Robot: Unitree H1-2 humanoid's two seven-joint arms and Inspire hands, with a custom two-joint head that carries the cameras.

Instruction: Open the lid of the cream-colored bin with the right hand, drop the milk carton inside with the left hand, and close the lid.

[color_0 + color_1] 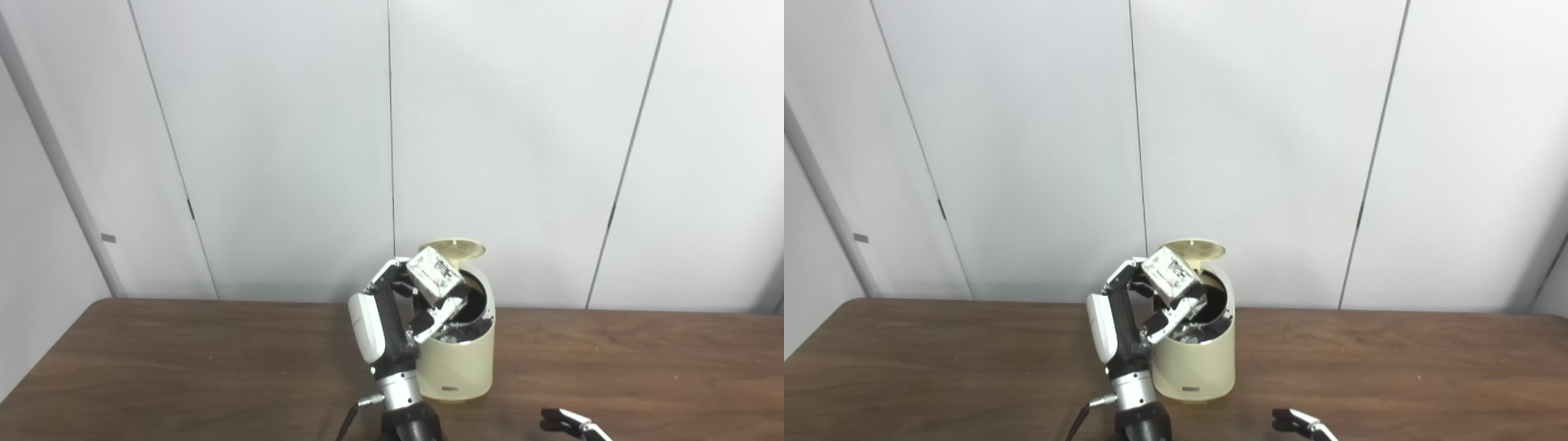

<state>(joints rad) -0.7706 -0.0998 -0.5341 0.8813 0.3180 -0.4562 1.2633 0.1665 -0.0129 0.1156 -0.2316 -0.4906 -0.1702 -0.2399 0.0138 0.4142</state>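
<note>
Lid on the cream-colored bin was flipped up at the back, so the dark opening was exposed. Left hand was raised at the bin's left side with its fingers clamped around the milk carton, which sat tilted right over the bin's rim (not inside yet). Right hand was low above the wooden table near the bottom edge, well apart from the bin; only fingertips showed, so I couldn't tell whether it was spread or curled.
</note>
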